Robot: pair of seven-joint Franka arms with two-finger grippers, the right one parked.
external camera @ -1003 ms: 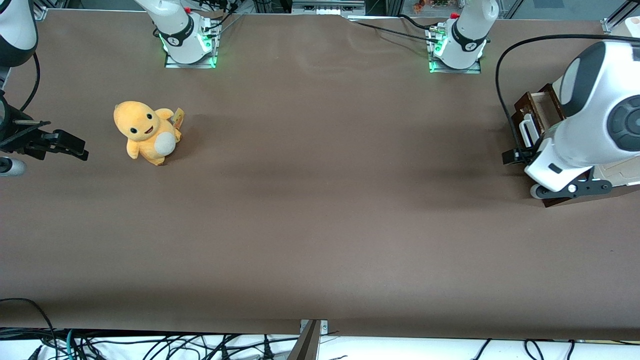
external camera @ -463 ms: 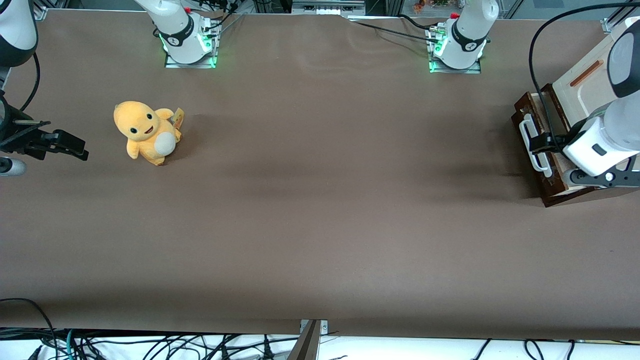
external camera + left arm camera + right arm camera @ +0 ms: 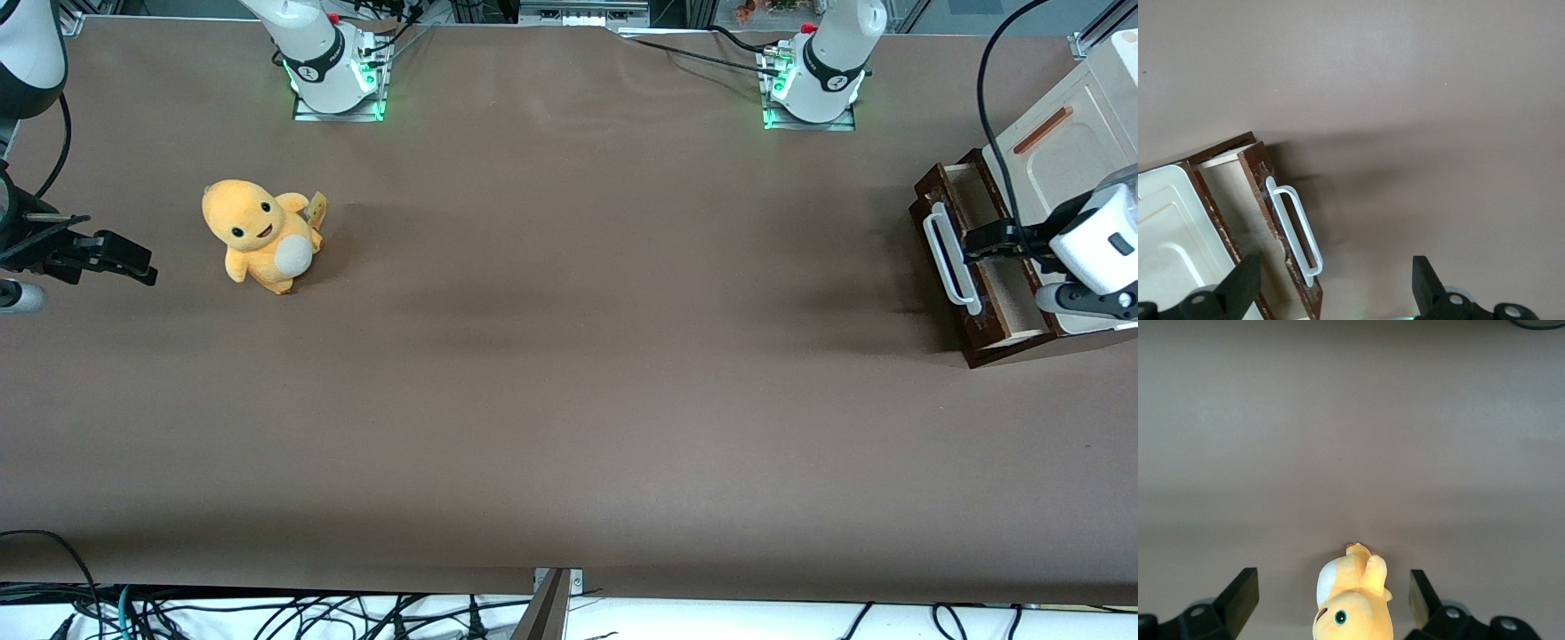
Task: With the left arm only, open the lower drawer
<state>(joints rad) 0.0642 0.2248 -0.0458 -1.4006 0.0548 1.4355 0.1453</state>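
Observation:
The lower drawer [image 3: 982, 293] stands pulled out from the cabinet, with its dark brown front [image 3: 1281, 233] and its pale wood inside [image 3: 1238, 200] showing. Its long white bar handle [image 3: 949, 264] [image 3: 1297, 230] is free, with nothing touching it. The left arm's gripper [image 3: 985, 240] [image 3: 1335, 288] hangs above the open drawer, just on the cabinet's side of the drawer front. Its black fingers [image 3: 1241, 288] stand wide apart, and it is open with nothing held.
Above the drawer is the cabinet's cream panel [image 3: 1062, 147] with a thin orange-brown handle [image 3: 1042, 130]. A yellow plush toy [image 3: 260, 233] [image 3: 1353, 607] sits toward the parked arm's end of the table. Two arm bases [image 3: 813, 84] stand at the table's edge farthest from the front camera.
The left arm has drawn back from in front of the drawer toward the cabinet and the table's end, uncovering the handle and drawer. The drawer stays out as before.

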